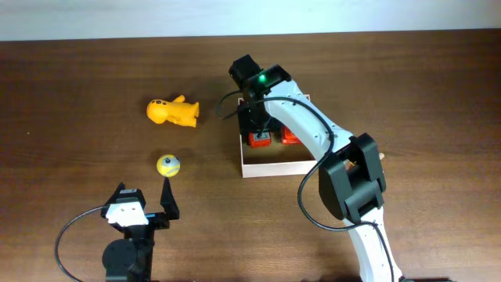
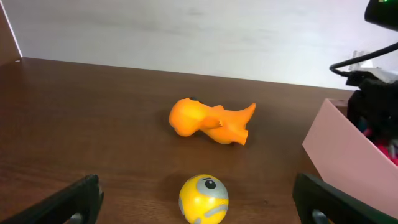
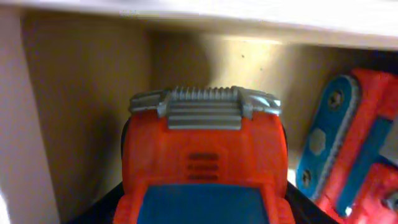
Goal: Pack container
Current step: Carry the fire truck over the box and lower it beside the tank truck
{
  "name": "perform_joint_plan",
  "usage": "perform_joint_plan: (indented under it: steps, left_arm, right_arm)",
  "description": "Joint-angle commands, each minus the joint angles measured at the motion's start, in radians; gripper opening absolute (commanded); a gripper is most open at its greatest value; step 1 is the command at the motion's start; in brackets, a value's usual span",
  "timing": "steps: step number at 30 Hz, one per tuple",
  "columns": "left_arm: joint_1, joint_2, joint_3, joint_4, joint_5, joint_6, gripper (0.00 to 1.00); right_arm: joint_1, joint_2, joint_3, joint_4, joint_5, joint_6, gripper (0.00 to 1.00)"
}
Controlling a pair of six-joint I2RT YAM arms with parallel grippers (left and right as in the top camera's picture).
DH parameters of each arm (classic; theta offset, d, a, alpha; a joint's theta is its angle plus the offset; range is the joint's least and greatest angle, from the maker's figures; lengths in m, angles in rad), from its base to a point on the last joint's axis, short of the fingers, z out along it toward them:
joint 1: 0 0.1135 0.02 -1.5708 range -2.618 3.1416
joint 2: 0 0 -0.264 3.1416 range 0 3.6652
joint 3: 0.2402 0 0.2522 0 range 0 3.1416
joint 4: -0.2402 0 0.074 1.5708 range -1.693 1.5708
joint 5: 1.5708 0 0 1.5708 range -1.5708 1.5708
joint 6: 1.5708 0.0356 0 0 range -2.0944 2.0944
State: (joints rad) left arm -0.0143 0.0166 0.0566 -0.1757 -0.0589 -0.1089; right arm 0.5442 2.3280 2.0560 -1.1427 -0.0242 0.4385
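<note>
One thin-walled square white container [image 1: 274, 168] stood on the wooden counter [image 1: 78, 78] holding two red plastic toys [image 1: 290, 135], the right pincer [image 1: 257, 129] clamped on the ribbed-grille truck [image 3: 205, 162]. Left of the container lay one glossy orange figure [image 1: 174, 111] and one round yellow ball [image 1: 168, 164], just short of which the left pincer [image 1: 143, 193] gaped empty.

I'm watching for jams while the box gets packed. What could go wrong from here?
The truck held by the right gripper sits close beside the wall of the box and a second red toy; pulling out could snag either or shift the box. The yellow ball lies just ahead of the open left gripper; being round, it may roll away if a jaw nudges it.
</note>
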Motion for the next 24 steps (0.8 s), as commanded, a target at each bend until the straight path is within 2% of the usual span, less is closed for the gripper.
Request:
perform_joint_plan:
  steps: [1, 11, 12, 15, 24]
  left_arm:
    - [0.004, -0.003, -0.006, 0.002, 0.011, -0.002, 0.99]
    - [0.004, -0.003, -0.006, 0.002, 0.011, -0.002, 0.99]
    - [0.004, -0.003, -0.006, 0.002, 0.011, -0.002, 0.99]
    - [0.004, -0.003, -0.006, 0.002, 0.011, -0.002, 0.99]
    - [0.004, -0.003, -0.006, 0.002, 0.011, -0.002, 0.99]
  right_arm:
    - [0.005, 0.003, -0.021, 0.038, 0.006, 0.016, 0.56]
    - [0.005, 0.003, -0.029, 0.108, 0.021, 0.020, 0.56]
    - [0.005, 0.003, -0.029, 0.108, 0.021, 0.020, 0.65]
    - [0.005, 0.003, -0.029, 0.108, 0.021, 0.019, 0.74]
    - [0.005, 0.002, -0.027, 0.108, 0.016, 0.010, 0.75]
